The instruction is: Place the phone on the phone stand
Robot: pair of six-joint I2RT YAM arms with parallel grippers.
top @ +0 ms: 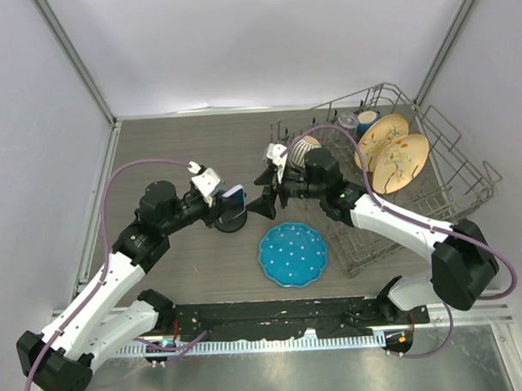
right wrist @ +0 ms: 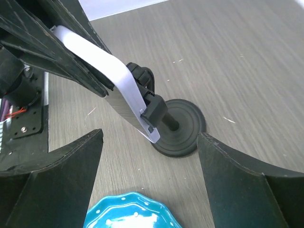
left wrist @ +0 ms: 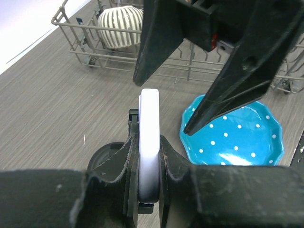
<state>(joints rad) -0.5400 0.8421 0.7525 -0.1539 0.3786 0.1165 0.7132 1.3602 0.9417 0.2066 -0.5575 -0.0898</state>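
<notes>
**Phone pinched by L gripper at the stand; R gripper wide open opposite**

The left gripper [top: 227, 195] is closed narrow on the phone [left wrist: 149, 123]. Its two fingers [left wrist: 126, 166] press the flat faces, and the pale rounded edge sticks out fwd beyond the tips. From the right wrist cam the phone is tilted. Its lower end sits just past the L fingertips, against the clamp [right wrist: 153, 108] of the phone stand [right wrist: 185, 135]. The clamp touches the phone's edge, but I can't tell if it's fully seated. The stand's disc base sits on the table [top: 182, 147] directly below the L tips.

The right gripper [top: 257, 194] is spread wide and holds nothing. It faces the L gripper head-on, w/ the phone & stand in line w/ the gap between its fingers [left wrist: 156, 42]. The tips are near the phone's outer edge but apart from it.

Room around:
- The blue plate [left wrist: 237, 137] lies below & just to one side of the R gripper. Its near rim is close to the stand base, not touching.
- The dish rack [top: 466, 167] is behind the R gripper, along that arm. The striped bowl [left wrist: 119, 20] is in its near end, well beyond the L tips.
- Bare tabletop is on the far side of both grippers and behind the L gripper.
</notes>
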